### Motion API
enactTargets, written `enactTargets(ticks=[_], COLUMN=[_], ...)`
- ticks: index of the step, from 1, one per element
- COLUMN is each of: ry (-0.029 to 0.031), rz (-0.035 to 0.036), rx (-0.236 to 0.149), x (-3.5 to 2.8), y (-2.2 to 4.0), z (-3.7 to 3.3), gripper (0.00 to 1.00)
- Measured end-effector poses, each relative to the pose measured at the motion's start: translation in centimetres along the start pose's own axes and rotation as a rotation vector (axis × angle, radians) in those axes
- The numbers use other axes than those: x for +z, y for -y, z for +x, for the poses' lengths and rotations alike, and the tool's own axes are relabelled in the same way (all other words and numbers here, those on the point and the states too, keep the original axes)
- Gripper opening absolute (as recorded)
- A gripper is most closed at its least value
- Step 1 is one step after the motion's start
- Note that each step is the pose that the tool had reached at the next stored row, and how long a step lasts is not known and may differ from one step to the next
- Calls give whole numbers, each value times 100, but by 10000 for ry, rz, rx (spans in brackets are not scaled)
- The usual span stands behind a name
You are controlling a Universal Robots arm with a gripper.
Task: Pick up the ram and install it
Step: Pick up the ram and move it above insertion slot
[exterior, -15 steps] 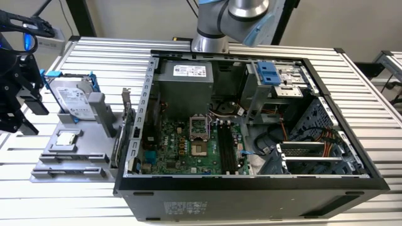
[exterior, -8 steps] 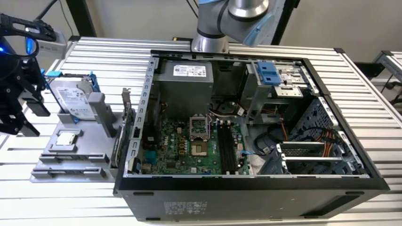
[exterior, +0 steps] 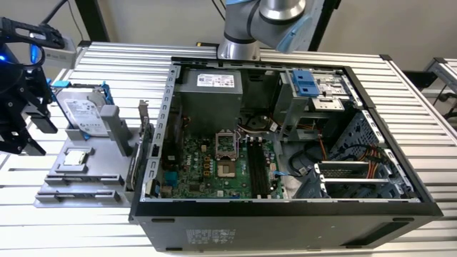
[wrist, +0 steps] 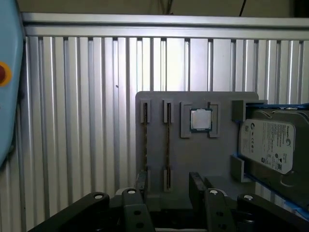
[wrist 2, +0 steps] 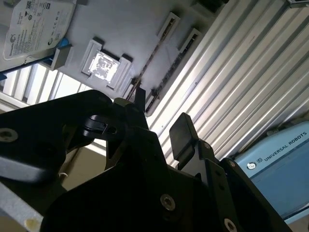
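Gripper (wrist: 169, 182) hung over the grey fixture tray (wrist: 219, 164), its fingers (wrist: 195, 180) spread, nothing between them. In the second wrist view the gripper (wrist 2: 160, 116) was likewise spread above the tray (wrist 2: 125, 29). In the exterior view the gripper (exterior: 36, 134) sat at the view's left edge, over the near-left part of the tray (exterior: 107, 182).

The ram (wrist: 167, 145) stood on edge in a narrow tray slot, the slot nearer the processor chip (wrist: 200, 119), and showed as a thin line (wrist 2: 150, 57). It ran lengthwise toward the gap between the fingers. No finger touched it.

Hard drive (wrist: 270, 145) in a blue frame lay on the same tray, on the processor's other side from the ram. It was also seen in the exterior view (exterior: 80, 110), with the processor chip (exterior: 75, 157) just in front of it.

Tray rested on a ribbed metal surface (exterior: 128, 59). Open computer case (exterior: 286, 219) sat beside the tray toward the exterior view's right, with the green motherboard (exterior: 207, 160) exposed inside.
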State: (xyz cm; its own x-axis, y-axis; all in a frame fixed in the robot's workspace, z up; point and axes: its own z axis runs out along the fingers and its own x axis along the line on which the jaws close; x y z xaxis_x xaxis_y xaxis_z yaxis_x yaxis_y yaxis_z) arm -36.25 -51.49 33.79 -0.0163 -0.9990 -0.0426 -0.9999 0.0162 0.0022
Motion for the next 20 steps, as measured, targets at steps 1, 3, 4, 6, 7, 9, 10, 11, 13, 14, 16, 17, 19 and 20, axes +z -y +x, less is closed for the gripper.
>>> enactTargets(ticks=[1, 3, 4, 6, 7, 9, 10, 11, 13, 14, 16, 17, 19, 20], ry=[0, -2, -3, -4, -5, -7, -8, -9, -6, -7, -5, -4, -6, -6], rz=[1, 1, 0, 0, 1, -1, -1, -2, 0, 0, 1, 2, 1, 1], rx=[0, 0, 1, 1, 0, 0, 0, 0, 0, 0, 0, 0, 0, 0], x=[3, 9, 14, 28, 34, 44, 46, 46, 49, 49, 54, 58, 66, 71], y=[0, 0, 0, 0, 0, 0, 0, 0, 0, 0, 0, 0, 0, 0], z=[0, 0, 0, 1, 1, 2, 2, 2, 2, 2, 2, 2, 3, 3], gripper=[100, 100, 100, 100, 100, 100, 100, 100, 100, 100, 100, 100, 100, 100])
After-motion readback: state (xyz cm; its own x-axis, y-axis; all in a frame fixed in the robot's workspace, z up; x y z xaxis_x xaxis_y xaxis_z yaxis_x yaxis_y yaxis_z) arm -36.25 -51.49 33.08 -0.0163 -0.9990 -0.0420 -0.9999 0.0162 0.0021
